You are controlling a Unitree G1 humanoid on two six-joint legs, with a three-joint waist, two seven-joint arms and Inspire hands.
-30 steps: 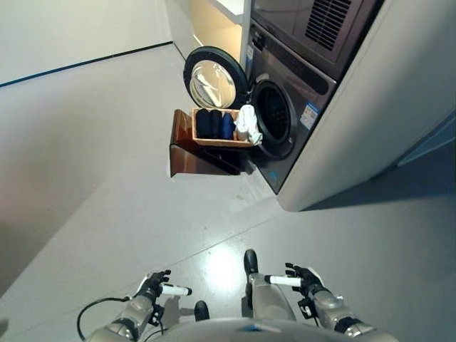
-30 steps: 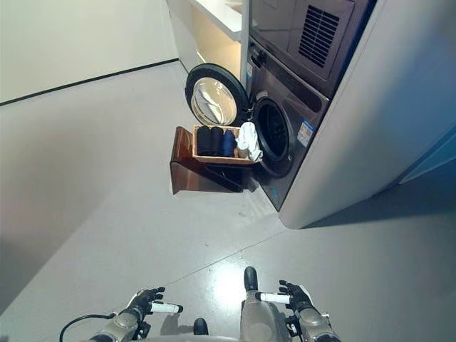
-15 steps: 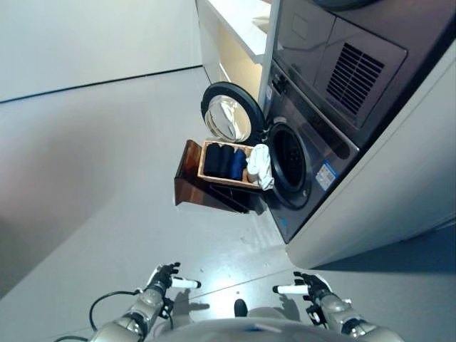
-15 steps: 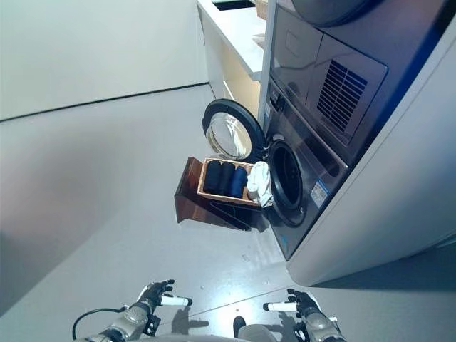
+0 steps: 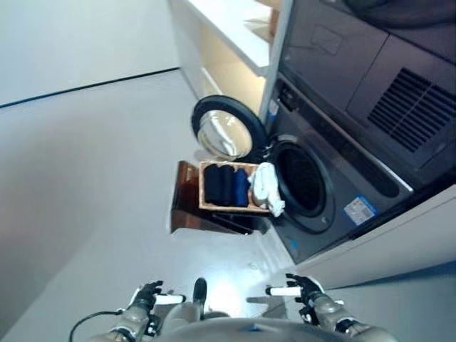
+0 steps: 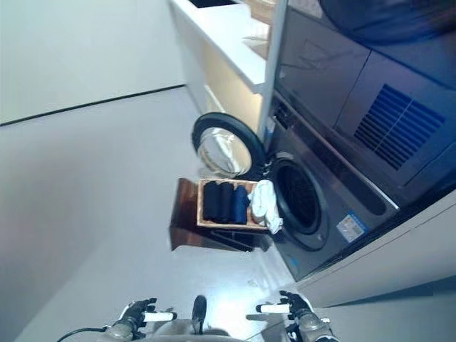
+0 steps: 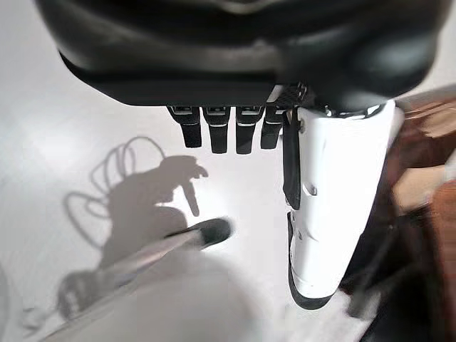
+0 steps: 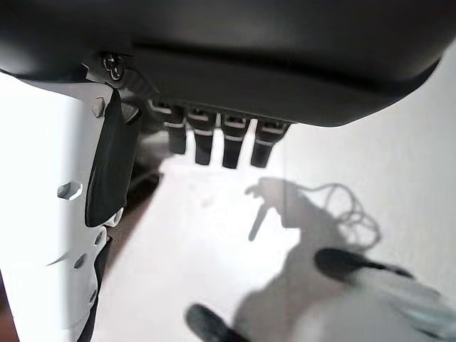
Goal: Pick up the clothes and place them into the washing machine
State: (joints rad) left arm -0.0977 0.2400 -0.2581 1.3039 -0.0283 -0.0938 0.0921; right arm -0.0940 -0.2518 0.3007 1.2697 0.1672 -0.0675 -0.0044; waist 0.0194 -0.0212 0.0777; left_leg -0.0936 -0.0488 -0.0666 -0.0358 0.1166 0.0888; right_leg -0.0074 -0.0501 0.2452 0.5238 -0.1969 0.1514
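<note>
Washing machine [image 5: 335,192] stands against the wall, front-loading, round door [image 5: 222,134] swung fully open to its left; drum opening dark, and no clothing can be made out inside it. A second appliance with a vent grille [image 5: 417,107] sits stacked above; a white counter [image 5: 235,32] runs along the wall beyond. Directly in front of the drum opening, a wooden basket [image 5: 203,187] rests on a dark brown stand [image 5: 187,206]. Clothes are all in the basket: dark blue folded clothes [image 5: 226,187] in a row, plus a white garment [image 5: 266,187] draped over the basket edge nearest the drum. Judgement: task not started, nothing lifted, everything left to do. Both hands are low at the near edge of the head views, well apart from the basket. Left hand [image 5: 148,296]: fingers relaxed and straight, empty. Right hand [image 5: 305,288]: likewise spread loosely, empty; wrist views confirm only bare floor [image 5: 92,178] past the fingers. Obstacles: open floor between robot and basket, nothing in the way; the open door flanks the basket's far side, so an approach from the near side looks clear.
</note>
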